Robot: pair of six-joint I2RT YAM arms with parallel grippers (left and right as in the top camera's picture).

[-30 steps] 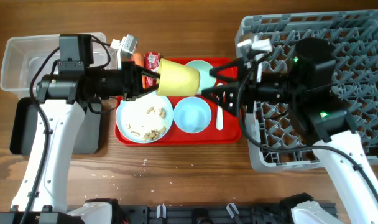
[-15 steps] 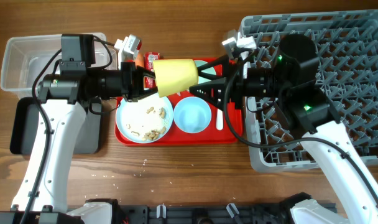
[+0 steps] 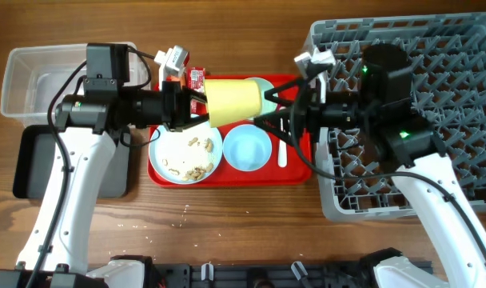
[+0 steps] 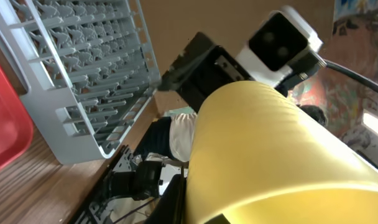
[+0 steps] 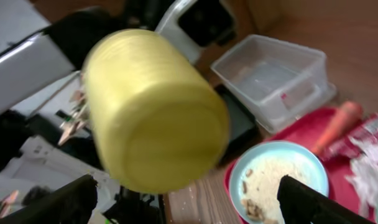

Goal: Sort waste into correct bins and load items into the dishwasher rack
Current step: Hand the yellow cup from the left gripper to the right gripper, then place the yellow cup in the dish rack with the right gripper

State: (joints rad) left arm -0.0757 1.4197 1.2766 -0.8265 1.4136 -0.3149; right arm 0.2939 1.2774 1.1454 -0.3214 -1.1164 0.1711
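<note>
Starting with the grey rack (image 3: 435,48), it sits just right of the red tray (image 3: 227,181), and that is where I judge this load is bound.

Above the far half of the red tray I hold the yellow cup (image 3: 232,100) on its side, clear of the dishes below. My left gripper (image 3: 200,109) is pinched on the mouth end. My right gripper (image 3: 267,107) is spread wide at the cup's closed base, on the tray's right side. I cannot tell whether its fingers touch yet.

I judge the cup to be light, stiff plastic and not fragile. Its wall is smooth and round, so a two-finger pinch could slide or let it roll. My right fingers should close across the body just behind the base, squarely on opposite sides, before the left lets go.

No print or label shows on the cup in any view. The red wrapper (image 3: 197,76), at the tray's far left corner, carries pale marks too small to read.
</note>
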